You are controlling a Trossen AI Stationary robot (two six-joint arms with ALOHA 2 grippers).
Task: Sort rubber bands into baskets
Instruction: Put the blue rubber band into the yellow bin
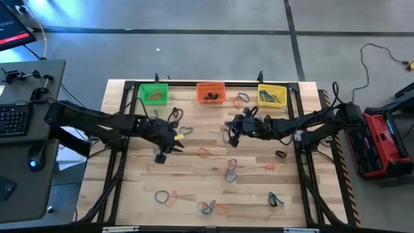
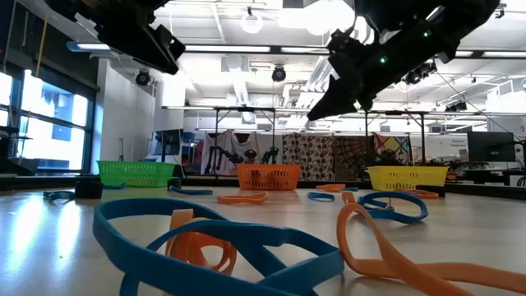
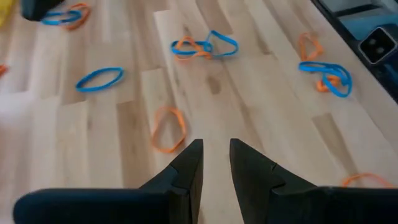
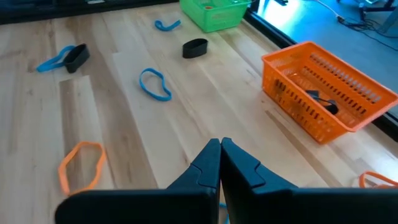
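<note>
Three mesh baskets stand along the table's far edge: green (image 1: 154, 94), orange (image 1: 211, 92) and yellow (image 1: 272, 95). Rubber bands lie loose on the wood: an orange one (image 3: 168, 129), a blue one (image 3: 99, 78), and blue-orange tangles (image 1: 231, 169) (image 1: 210, 207). My left gripper (image 3: 216, 152) hovers left of the table's middle, slanting down, open by a narrow gap with nothing in it; the orange band lies just ahead of it. My right gripper (image 4: 220, 148) hangs shut and empty right of the middle, in front of the orange basket (image 4: 329, 87).
More bands lie near the front edge (image 1: 166, 196) (image 1: 275, 199). A black band (image 1: 281, 154) and a small orange one (image 1: 270, 167) lie under the right arm. A few bands (image 1: 241, 99) sit beside the yellow basket. A dark frame rail (image 1: 213, 83) borders the table.
</note>
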